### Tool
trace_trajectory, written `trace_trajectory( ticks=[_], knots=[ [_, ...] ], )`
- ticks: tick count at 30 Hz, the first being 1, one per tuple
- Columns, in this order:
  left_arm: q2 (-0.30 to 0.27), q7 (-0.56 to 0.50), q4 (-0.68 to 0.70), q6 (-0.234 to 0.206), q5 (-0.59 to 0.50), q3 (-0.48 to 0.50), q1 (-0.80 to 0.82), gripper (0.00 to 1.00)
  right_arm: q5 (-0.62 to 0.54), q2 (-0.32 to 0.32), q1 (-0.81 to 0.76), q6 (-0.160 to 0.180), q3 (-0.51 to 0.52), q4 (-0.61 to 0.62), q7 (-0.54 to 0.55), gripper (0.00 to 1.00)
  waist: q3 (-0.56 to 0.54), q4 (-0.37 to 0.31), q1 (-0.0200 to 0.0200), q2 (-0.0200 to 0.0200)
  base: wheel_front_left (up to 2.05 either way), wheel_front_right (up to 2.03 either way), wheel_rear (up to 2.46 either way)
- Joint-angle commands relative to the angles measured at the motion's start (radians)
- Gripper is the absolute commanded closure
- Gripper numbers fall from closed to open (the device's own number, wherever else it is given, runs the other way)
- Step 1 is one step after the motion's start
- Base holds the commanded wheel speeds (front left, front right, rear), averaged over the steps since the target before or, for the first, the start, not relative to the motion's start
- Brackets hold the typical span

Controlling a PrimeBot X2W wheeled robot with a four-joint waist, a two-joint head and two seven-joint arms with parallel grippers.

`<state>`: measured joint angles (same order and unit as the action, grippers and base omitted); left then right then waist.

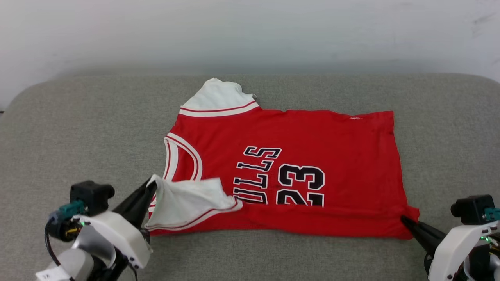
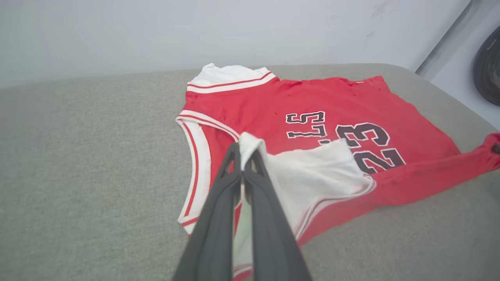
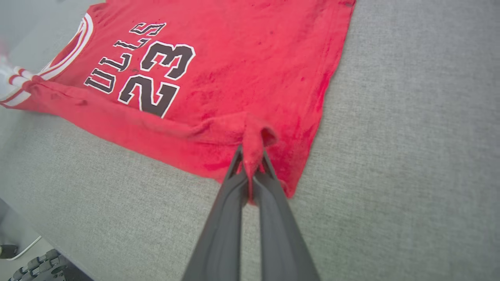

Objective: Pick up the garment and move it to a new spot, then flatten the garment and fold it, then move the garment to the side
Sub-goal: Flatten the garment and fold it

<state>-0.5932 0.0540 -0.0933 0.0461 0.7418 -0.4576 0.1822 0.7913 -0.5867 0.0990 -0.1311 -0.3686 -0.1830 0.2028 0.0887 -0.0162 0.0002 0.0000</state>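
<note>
The garment [image 1: 312, 156] is a red jersey with white sleeves, black lettering and the number 23, lying across the middle of the grey table [image 1: 78, 128] with its collar to the left. Its near long edge is folded up over the lower part of the lettering. My left gripper [image 1: 150, 186] is shut on the near white sleeve [image 2: 312, 175], lifted and folded over the chest; the pinch shows at my left gripper [image 2: 243, 154] in the left wrist view. My right gripper [image 1: 404, 220] is shut on the garment's near hem corner [image 3: 254, 144], bunched between the fingers.
A pale wall [image 1: 250, 35] rises behind the table's far edge. Bare grey surface lies left, right and in front of the garment. Past the table's near edge, the floor and a dark ribbed part [image 3: 35, 265] show in the right wrist view.
</note>
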Motion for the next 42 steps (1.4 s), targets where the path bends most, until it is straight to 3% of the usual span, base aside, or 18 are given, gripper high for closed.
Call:
trace_trajectory(
  ticks=[1,17,29,30,31,32,42],
  knots=[
    [0.006,-0.002,-0.010,0.007,0.001,0.001,0.035,1.00,-0.001,0.007,0.022,0.001,0.004,-0.002,0.003,1.00,0.028,-0.014,-0.0002,0.0000,0.00,0.00,0.00],
    [0.029,-0.017,-0.305,0.074,-0.041,-0.061,0.350,1.00,-0.031,0.047,0.218,0.001,-0.010,-0.074,0.010,1.00,0.227,-0.054,-0.0002,0.0000,0.00,0.00,0.00],
    [0.075,0.037,-0.525,0.083,0.003,-0.177,0.409,1.00,-0.043,0.050,0.235,0.001,-0.028,-0.139,0.006,1.00,0.238,-0.039,-0.0002,0.0000,0.00,0.00,0.00],
    [0.075,0.043,-0.534,0.083,0.011,-0.182,0.415,0.74,-0.041,0.052,0.232,0.001,-0.025,-0.142,0.007,0.56,0.232,-0.036,-0.0002,0.0000,0.00,0.00,0.00],
    [0.076,0.045,-0.542,0.083,0.016,-0.190,0.420,0.09,-0.041,0.054,0.230,0.001,-0.020,-0.143,0.004,0.00,0.225,-0.033,-0.0002,0.0000,0.00,0.00,0.00],
    [0.074,0.052,-0.547,0.083,0.017,-0.197,0.429,0.00,-0.044,0.055,0.228,0.001,-0.013,-0.143,-0.002,0.00,0.217,-0.029,-0.0002,0.0000,0.00,0.00,0.00],
    [0.025,0.007,-0.537,0.083,0.069,-0.256,0.481,0.00,-0.061,0.039,0.158,0.001,0.046,-0.100,-0.031,0.00,0.118,0.013,-0.0002,0.0000,0.00,0.00,0.00]
  ],
)
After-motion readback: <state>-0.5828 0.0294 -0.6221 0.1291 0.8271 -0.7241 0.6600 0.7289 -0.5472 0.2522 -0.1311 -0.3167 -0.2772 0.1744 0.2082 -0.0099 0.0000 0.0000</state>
